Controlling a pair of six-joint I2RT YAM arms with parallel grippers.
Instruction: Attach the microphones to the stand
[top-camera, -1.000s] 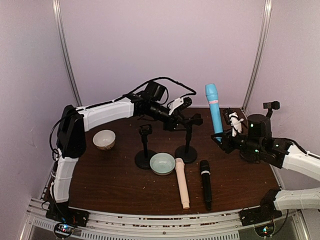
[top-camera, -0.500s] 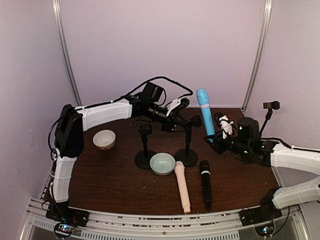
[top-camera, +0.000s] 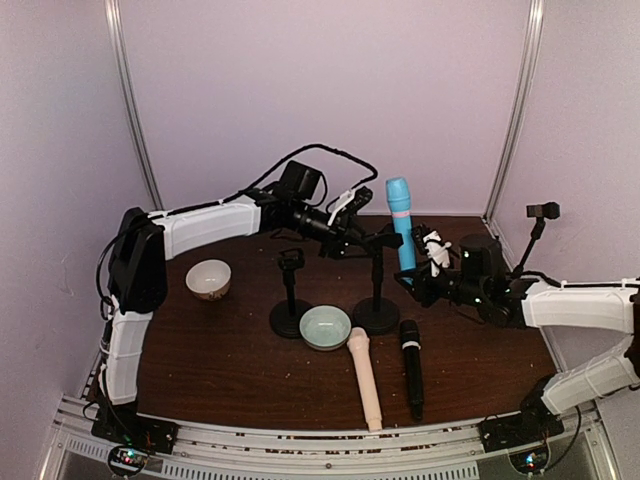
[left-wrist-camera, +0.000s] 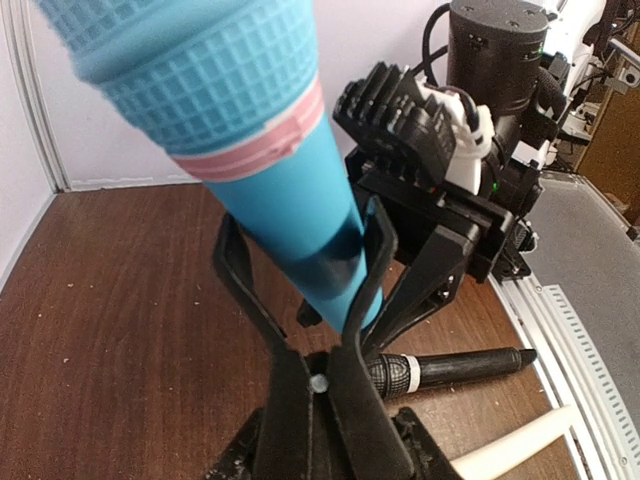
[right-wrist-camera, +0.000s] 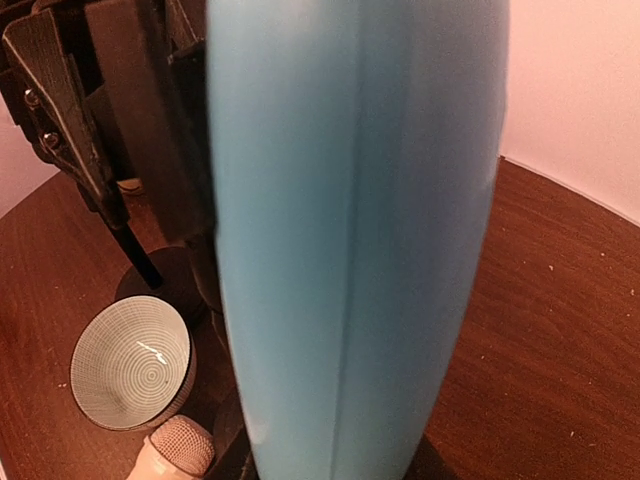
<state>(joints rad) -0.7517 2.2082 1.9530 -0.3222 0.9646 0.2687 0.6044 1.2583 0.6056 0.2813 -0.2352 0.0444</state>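
Quick rundown: the right gripper (top-camera: 411, 277) is clamped around the bottom end of the blue microphone (top-camera: 401, 222). It holds the mic upright, head on top, right over the right-hand stand (top-camera: 377, 288) in the middle of the table (top-camera: 230, 375). Grabbing it low makes sense, since the handle is the bit that has to go into the holder.

From the left wrist view the handle sits between the two prongs of the clip (left-wrist-camera: 300, 365), but it doesn't look pushed home. I'd call it lined up, not attached.

The left gripper (top-camera: 372, 240) stretches across from the left and looks closed down on that clip, jaws only a little apart. My guess is it's there to stop the clip swivelling or the stand tipping while the mic gets pressed in.

The other two are waiting. The pink-beige microphone (top-camera: 365, 378) and the black microphone (top-camera: 411, 370) lie side by side near the front edge, heads pointing far.

The second stand (top-camera: 290, 290), just to the left, has nothing in it. A green bowl (top-camera: 325, 327) sits by the two bases, with a white bowl (top-camera: 209, 279) further left.

Pushing sideways on such a skinny stand could topple it, so the squeeze-in needs to be gentle.
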